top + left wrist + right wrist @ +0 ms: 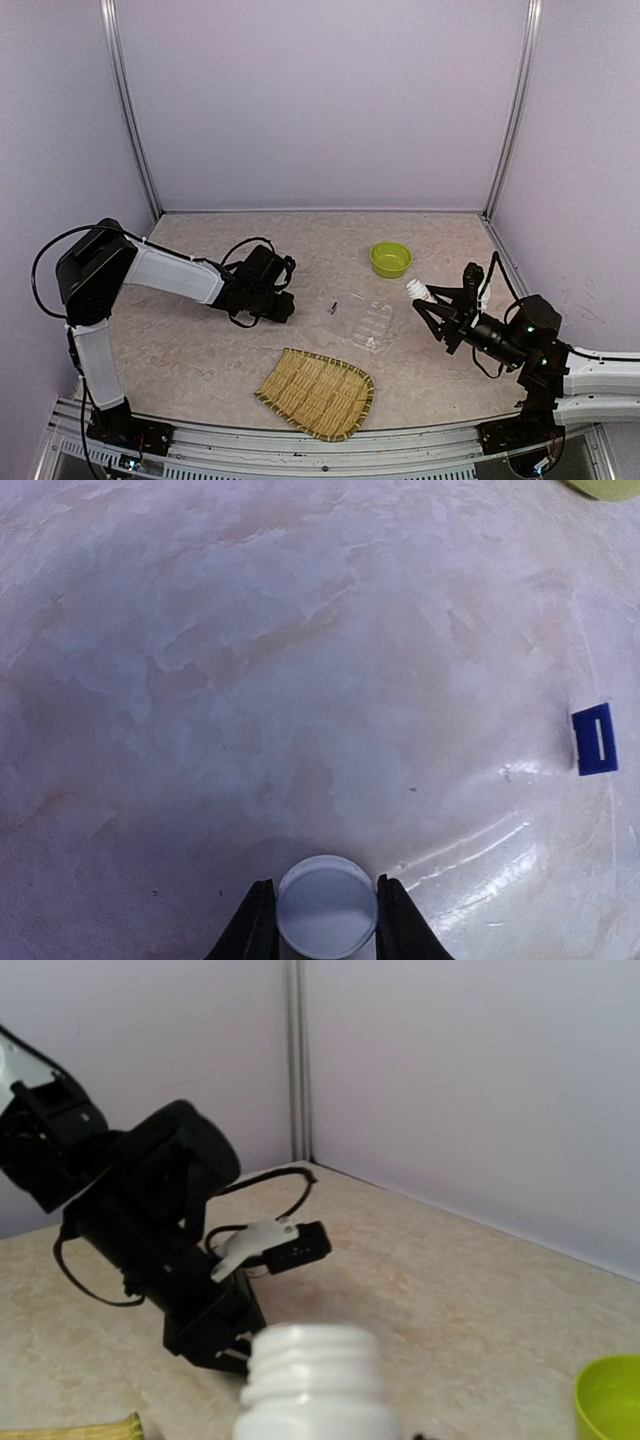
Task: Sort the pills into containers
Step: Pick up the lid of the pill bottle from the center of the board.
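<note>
Box flat on tabletop, long axis seemingly far-right to near-left. Left gripper jaws pinching cap. Right gripper jaws pinching bottle, mouth aimed far-left.

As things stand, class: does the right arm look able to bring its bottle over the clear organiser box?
Probably yes. The right gripper, shut on the white bottle, hangs close beside the organiser box, nothing lies between them, and the green bowl sits off that path.
</note>
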